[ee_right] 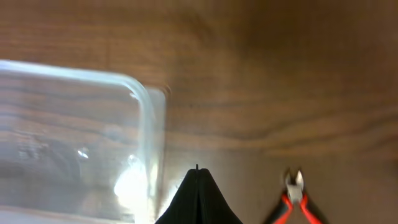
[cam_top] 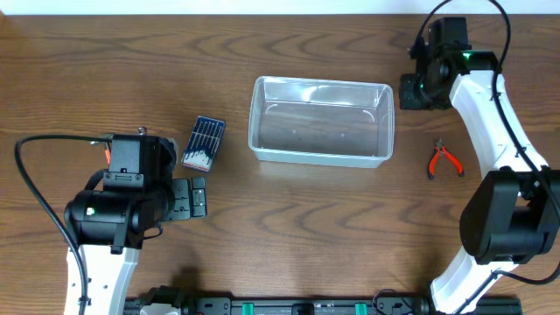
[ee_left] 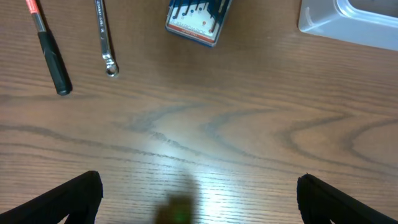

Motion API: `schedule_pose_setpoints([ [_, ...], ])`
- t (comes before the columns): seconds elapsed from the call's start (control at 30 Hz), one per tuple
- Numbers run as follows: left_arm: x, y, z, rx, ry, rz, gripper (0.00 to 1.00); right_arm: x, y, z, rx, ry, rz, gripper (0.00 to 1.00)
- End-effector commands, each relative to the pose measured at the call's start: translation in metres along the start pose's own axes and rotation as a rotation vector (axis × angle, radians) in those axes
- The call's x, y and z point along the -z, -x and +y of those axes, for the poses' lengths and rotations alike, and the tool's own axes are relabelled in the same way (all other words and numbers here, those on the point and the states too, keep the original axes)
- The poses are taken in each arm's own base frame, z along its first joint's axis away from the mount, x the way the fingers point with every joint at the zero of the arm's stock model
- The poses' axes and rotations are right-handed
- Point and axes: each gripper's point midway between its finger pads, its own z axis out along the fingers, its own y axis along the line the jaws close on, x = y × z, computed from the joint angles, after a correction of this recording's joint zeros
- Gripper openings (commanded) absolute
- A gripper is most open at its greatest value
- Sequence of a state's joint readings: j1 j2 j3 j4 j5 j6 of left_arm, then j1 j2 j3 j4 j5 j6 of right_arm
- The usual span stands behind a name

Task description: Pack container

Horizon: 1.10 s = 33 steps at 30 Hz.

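The clear plastic container (cam_top: 320, 158) stands in the middle of the table and looks empty. My left gripper (cam_top: 199, 197) is open and empty, high over bare wood to the container's left; its fingers (ee_left: 199, 205) spread wide in the left wrist view, where the container's corner (ee_left: 323, 25) shows at the top right. My right gripper (cam_top: 413, 91) is shut and empty, just beyond the container's far right corner. The right wrist view shows its closed fingers (ee_right: 198, 190) beside the container's rim (ee_right: 149, 124).
A blue drill-bit case (cam_top: 203, 143) (ee_left: 198, 15) lies left of the container. A black-handled screwdriver (ee_left: 50, 46) and a silver wrench (ee_left: 104, 40) lie further left. Red-handled pliers (cam_top: 444, 159) (ee_right: 293, 199) lie right of the container.
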<state>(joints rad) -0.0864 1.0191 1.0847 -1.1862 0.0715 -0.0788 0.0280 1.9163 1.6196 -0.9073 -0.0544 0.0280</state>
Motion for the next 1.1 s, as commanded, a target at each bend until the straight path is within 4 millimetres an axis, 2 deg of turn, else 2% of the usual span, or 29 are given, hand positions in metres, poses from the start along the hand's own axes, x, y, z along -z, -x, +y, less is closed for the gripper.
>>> schedule_pose_setpoints([
  [0.0,0.004,0.001,-0.001,0.002,0.000,-0.002,0.98,-0.001,0.012,0.003,0.030,0.037,-0.034,0.01],
  [0.3,0.004,0.000,0.000,0.003,0.001,0.001,0.98,-0.021,0.013,-0.001,0.016,0.034,-0.019,0.01],
  [0.6,0.004,0.000,0.000,0.003,0.001,0.001,0.98,-0.052,-0.001,0.002,0.019,0.063,0.053,0.01],
  [1.07,0.004,0.000,0.000,0.002,0.001,0.002,0.98,-0.051,0.003,0.031,0.091,0.232,0.031,0.01],
])
